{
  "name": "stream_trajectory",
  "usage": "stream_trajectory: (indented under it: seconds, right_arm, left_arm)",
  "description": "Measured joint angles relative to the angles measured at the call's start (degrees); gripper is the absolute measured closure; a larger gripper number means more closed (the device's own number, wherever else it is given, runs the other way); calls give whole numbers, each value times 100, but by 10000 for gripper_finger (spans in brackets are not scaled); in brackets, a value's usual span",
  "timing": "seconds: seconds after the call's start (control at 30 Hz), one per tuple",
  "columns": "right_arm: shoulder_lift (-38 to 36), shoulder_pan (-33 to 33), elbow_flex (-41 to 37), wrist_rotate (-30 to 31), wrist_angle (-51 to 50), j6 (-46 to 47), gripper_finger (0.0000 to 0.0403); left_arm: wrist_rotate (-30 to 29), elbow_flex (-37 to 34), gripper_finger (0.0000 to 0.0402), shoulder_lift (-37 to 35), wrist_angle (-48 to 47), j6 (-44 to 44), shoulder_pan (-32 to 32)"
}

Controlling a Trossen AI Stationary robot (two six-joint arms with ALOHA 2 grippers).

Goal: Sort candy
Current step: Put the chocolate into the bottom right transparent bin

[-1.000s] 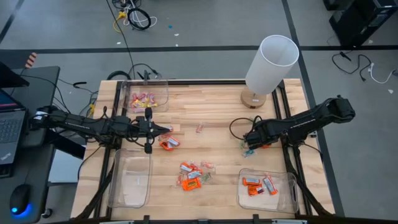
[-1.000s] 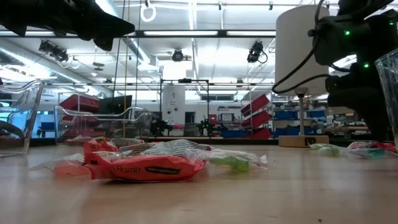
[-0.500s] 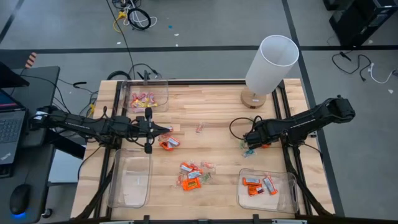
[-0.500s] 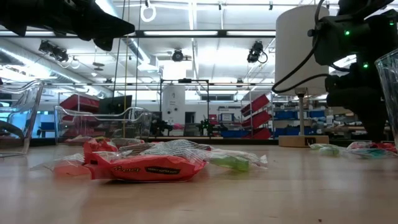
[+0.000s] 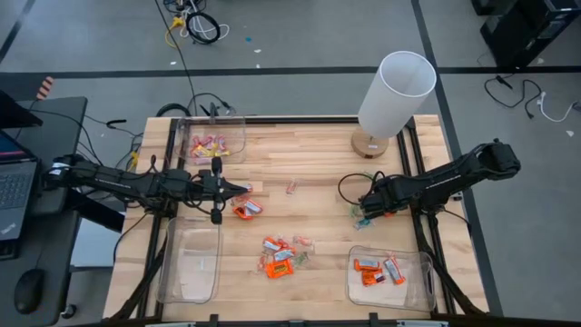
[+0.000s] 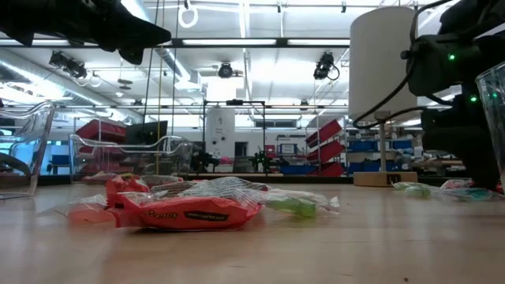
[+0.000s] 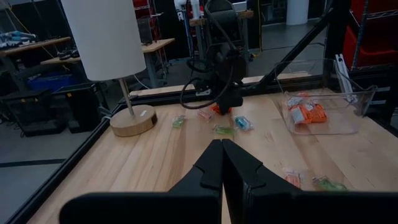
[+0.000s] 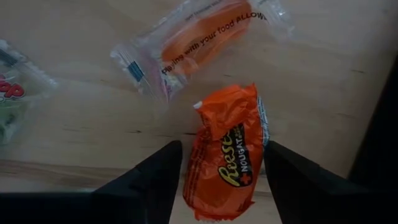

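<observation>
Orange candy point(image 8: 229, 155) flat on table point(image 5: 318, 154) near right edge, between spread fingers point(image 8: 149, 177) of right gripper point(image 5: 366, 205); contact unclear. Versus a second ago: right arm shifted slightly toward the right edge, candy unmoved. More candy point(image 5: 278, 256) loose mid-table, some in corner bins point(image 5: 427, 282). Left gripper point(image 5: 243, 190) fully closed, holding nothing, hovering left of centre, unchanged.

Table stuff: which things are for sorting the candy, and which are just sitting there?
For the job: orange candy between the open right fingers; loose candy; bins.
Just there: lamp; laptop; cables.
</observation>
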Motion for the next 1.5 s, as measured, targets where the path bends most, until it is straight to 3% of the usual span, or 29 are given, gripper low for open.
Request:
stream_trajectory:
  seconds: [0.77,1.27,1.5]
  right_arm:
    - [15,-2,17,-93,96,-63,248]
    - [2,-2,17,-116,97,-59,260]
    - [-352,0,-20,-293,-90,-22,269]
  left_arm:
    - [-118,0,396,-1,30,-12,1]
    - [-116,0,396,1,30,-14,-1]
    - [-114,0,396,-1,28,-14,0]
